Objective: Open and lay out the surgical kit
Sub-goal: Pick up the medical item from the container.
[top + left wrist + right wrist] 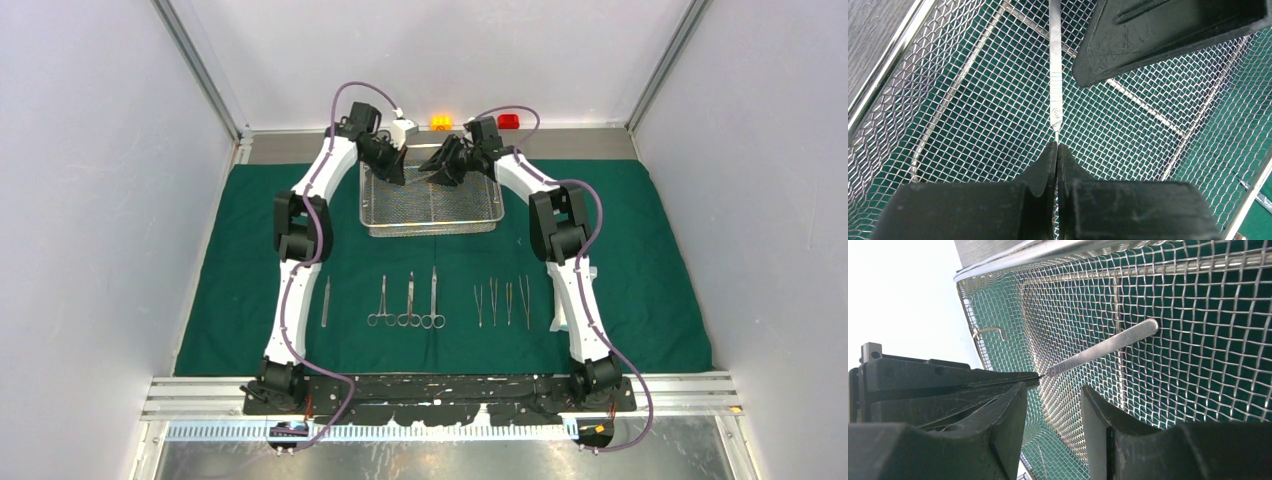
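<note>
The silver wire-mesh tray stands at the back of the dark green cloth. Both grippers reach down into it. My left gripper is shut on the thin tip of a flat steel handle, which points away over the mesh. My right gripper is open just beside that pinched tip, with nothing between its fingers. Scissors and forceps and tweezers lie in a row on the cloth in front.
One more slim steel tool lies left of the row. An orange block and a red block sit behind the tray by the back wall. Side walls close in left and right.
</note>
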You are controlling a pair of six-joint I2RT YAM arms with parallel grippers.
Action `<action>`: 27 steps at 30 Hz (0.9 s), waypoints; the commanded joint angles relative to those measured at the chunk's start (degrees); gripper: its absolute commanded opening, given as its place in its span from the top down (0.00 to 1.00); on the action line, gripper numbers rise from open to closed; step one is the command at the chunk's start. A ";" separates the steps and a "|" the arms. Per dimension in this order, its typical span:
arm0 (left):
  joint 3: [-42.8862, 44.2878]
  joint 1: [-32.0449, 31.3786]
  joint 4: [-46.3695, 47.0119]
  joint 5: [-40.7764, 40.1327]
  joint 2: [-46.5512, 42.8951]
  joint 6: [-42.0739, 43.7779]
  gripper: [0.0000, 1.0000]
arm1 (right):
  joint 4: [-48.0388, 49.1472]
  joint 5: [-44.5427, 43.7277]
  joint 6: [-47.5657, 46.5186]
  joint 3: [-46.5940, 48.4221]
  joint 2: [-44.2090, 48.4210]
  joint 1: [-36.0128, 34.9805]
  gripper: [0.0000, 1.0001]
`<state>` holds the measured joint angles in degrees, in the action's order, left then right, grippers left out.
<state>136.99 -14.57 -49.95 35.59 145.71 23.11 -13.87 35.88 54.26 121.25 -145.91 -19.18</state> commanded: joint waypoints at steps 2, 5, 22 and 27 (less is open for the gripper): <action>0.01 -0.29 1.26 0.22 -3.50 0.04 1.00 | 1.69 0.07 1.20 -0.84 0.19 -0.76 0.52; -0.03 -0.46 1.26 0.17 -3.46 0.12 1.00 | 0.65 -0.29 0.59 -1.30 0.65 -0.88 0.52; -0.20 -0.81 1.09 0.08 -3.85 -0.07 1.00 | -1.82 -1.42 0.52 -2.37 1.55 -1.35 0.53; -0.53 -0.97 1.08 0.12 -4.02 -0.14 1.00 | -1.88 -1.59 1.29 -2.47 1.35 -1.67 0.53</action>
<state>136.77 -15.14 -49.93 35.57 145.71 23.09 -12.34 34.41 52.86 120.03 -145.91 -19.81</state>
